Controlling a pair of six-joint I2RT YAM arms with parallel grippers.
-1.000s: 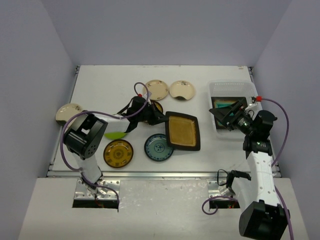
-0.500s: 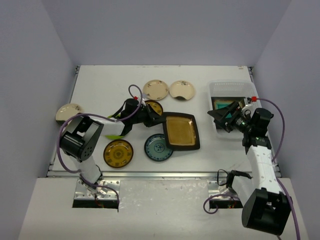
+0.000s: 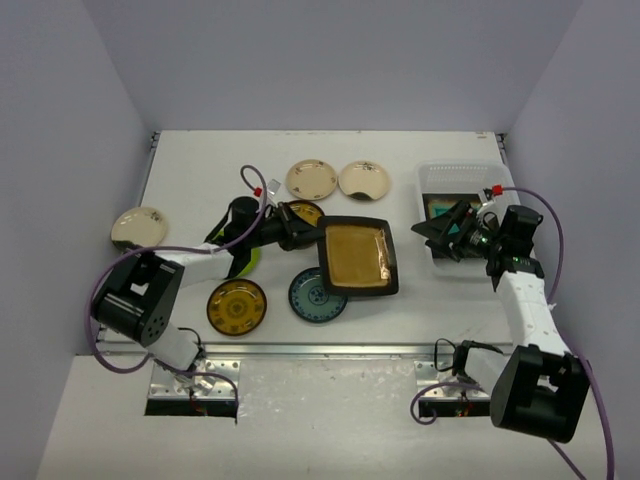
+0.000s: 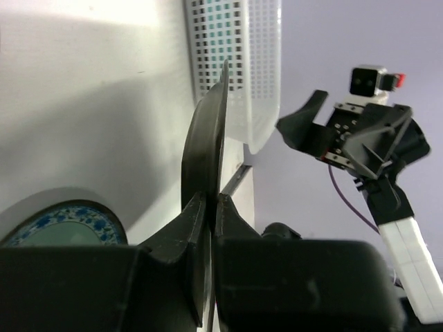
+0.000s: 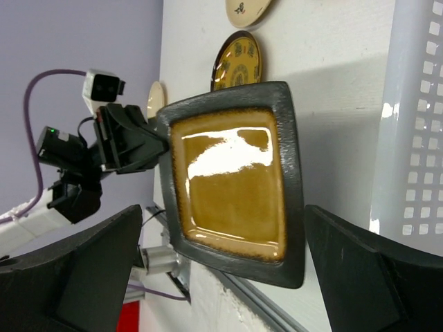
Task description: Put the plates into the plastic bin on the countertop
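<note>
Top: left gripper [image 3: 308,238] clamped on the rim of amber square plate [image 3: 357,255]. Right gripper [image 3: 447,232] wide, empty, at plastic bin [image 3: 470,172] edge, teal plate [image 3: 443,208] inside beside it.
Left wrist: amber square plate edge-on between fingers [image 4: 196,225], plastic bin ahead.
Right wrist: amber square plate ahead, framed by the spread gripper.

Soft, even light is falling from above in the top view, leaving the countertop [image 3: 200,170] bright and casting only short, faint shadows beside the arms and dishes. In the right wrist view the glaze of the amber square plate [image 5: 232,183] is throwing back white streaks of glare, a grey shadow is lying beside the plastic bin [image 5: 415,124], and the right gripper's fingers [image 5: 90,270] are showing as dark, soft-edged shapes. In the left wrist view the left gripper's fingers [image 4: 181,232] are blurring into near-black, while the countertop's upper left is washing out pale.
</note>
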